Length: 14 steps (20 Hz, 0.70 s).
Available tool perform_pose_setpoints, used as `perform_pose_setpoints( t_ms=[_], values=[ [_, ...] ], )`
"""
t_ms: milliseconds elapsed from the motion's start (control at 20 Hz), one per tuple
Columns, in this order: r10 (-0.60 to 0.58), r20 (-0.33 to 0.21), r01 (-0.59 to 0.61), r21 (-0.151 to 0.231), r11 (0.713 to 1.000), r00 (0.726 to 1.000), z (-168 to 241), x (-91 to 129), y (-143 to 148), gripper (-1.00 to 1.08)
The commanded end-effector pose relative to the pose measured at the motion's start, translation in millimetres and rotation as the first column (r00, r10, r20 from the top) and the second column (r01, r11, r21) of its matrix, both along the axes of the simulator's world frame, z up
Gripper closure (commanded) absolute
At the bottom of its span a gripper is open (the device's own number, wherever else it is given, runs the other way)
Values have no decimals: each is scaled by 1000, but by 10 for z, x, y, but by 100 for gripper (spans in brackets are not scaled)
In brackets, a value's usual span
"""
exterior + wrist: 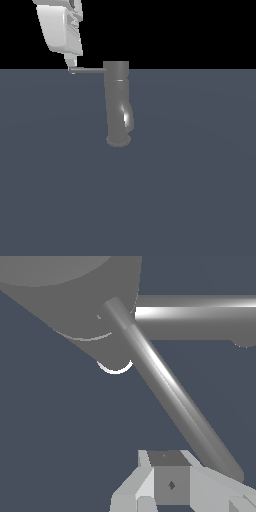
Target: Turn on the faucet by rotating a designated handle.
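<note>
- Broadly, we log a flat slate-blue floor (190, 200) filling the lower part of the exterior view, with plain black above its far edge.
- We note the faucet (117, 102), a dark grey glossy column, standing upright on that floor near the middle of the exterior view. Its round flared base sits flat on the surface, and one bright highlight shows low on the side toward the exterior view's right.
- We see the white gripper (72, 67) coming down from the top of the exterior view, toward that view's left, well clear of the column body. Only one finger tip is distinct there, and it sits at the free end of the rod.
- We record the handle (89, 71), a thin straight grey rod, lying level and sticking out from the column's top toward the exterior view's left.
- From the wrist view, the handle (170, 391) runs diagonally from the column to a finger (170, 483), whose outer side sits right at the rod's tip.
- We cannot tell how far apart the fingers stand, nor whether they touch the rod.
</note>
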<state>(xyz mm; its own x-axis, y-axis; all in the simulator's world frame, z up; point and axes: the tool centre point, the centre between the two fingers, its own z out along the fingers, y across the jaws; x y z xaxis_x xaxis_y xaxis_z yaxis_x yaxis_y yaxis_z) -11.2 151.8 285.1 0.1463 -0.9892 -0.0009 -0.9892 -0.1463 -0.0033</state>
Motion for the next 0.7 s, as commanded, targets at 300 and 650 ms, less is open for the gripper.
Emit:
perform_pose_setpoints(
  t_ms=[300,650],
  values=[
    [0,0,0,-2,1000,1000,1,-135,-192,108],
    [0,-1,0,-1,1000,1000,1,-296,-421,108]
  ],
)
